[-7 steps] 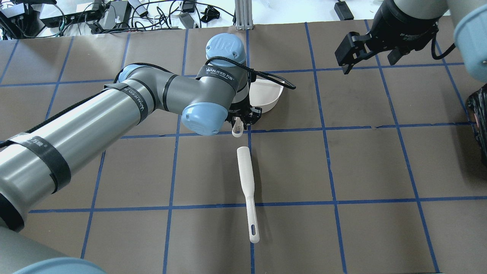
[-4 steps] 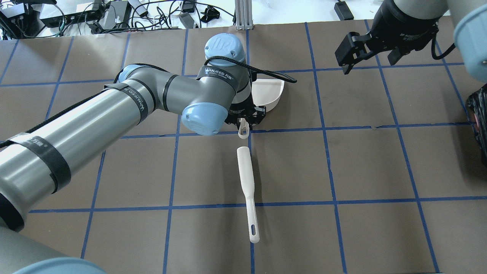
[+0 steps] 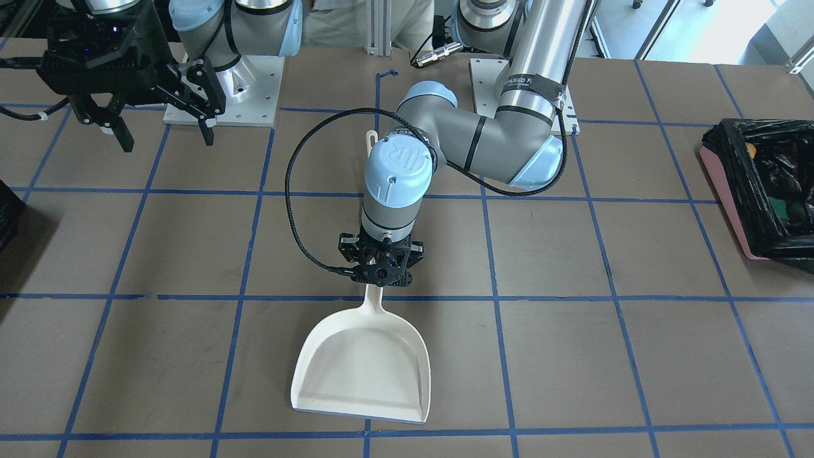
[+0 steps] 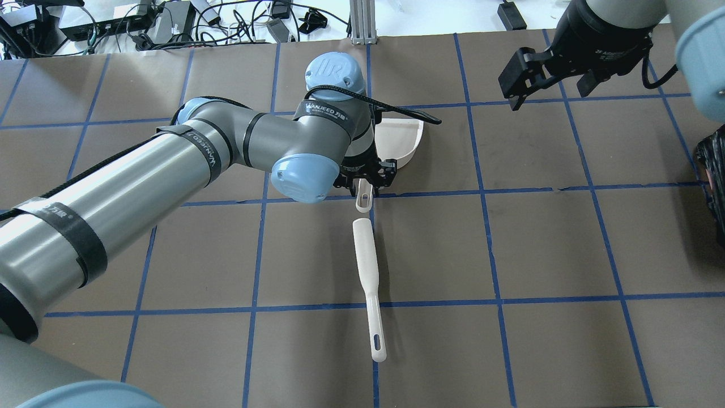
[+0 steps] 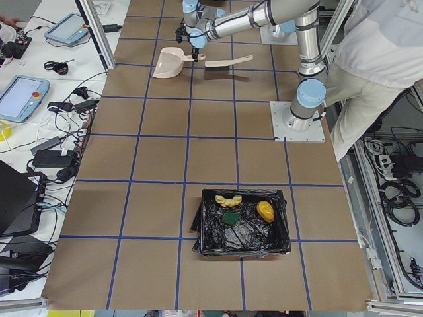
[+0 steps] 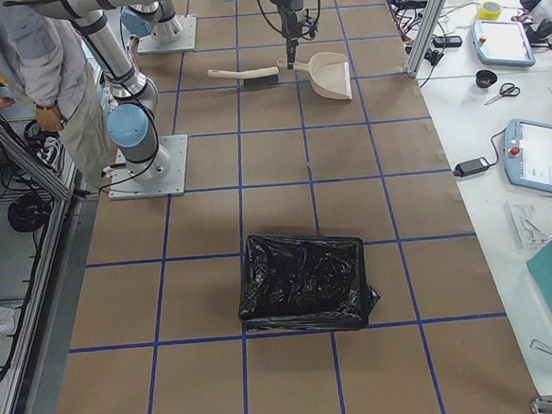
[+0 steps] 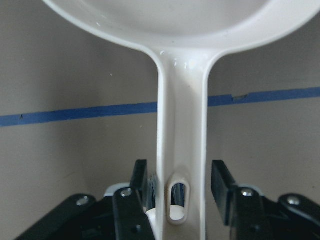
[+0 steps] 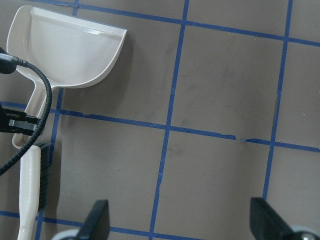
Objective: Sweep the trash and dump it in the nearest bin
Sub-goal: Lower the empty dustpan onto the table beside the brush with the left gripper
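The white dustpan (image 3: 362,369) lies flat on the table, empty. My left gripper (image 3: 381,280) stands over its handle (image 7: 182,125); the jaws straddle the handle with small gaps on both sides, so it is open. My right gripper (image 3: 166,140) is open and empty, raised near the robot's base, and it also shows in the overhead view (image 4: 549,96). The pink-sided bin (image 3: 725,191) with its black bag stands at the table's end on my left. In it lie a pale curved rind (image 5: 229,199) and a yellow piece (image 5: 266,211). I cannot pick out the brown lump.
A white brush (image 4: 368,272) lies on the table just behind the dustpan's handle, nearer the robot. A second, all-black bin (image 6: 305,281) stands at the table's other end. A person (image 5: 370,59) stands by the robot's base.
The dustpan has gone from tilted to flat. Its handle end has swung a little to the right in the overhead view. The right arm has not moved.
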### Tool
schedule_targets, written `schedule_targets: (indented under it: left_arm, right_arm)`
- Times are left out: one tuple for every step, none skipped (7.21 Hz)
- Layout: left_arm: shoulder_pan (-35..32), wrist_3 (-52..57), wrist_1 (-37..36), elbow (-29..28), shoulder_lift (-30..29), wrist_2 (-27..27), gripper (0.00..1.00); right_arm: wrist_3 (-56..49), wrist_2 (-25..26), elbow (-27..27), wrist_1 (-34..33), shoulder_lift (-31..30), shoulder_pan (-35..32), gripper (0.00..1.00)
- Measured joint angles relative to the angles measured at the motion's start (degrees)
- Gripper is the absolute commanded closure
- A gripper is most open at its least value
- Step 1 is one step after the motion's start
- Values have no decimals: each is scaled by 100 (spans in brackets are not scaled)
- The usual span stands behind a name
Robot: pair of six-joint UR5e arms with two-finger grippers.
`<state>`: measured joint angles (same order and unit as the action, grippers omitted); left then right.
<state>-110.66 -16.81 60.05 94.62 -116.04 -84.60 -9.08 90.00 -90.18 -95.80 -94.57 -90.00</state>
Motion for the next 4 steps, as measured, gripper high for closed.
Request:
schedule_targets:
  left_arm:
    - [0,-81,24,-5,19,7,0]
    - [10,-191,110,-36,94,70,0]
    - [39,-238,268,-122,208,177,0]
    - [94,-213,467,-293,318,202,0]
  right_arm:
    - [-1,0,0,0,0,0,0]
    - [0,0,0,0,0,0,0]
    - [0,0,0,0,0,0,0]
    - [-2,0,0,0,0,0,0]
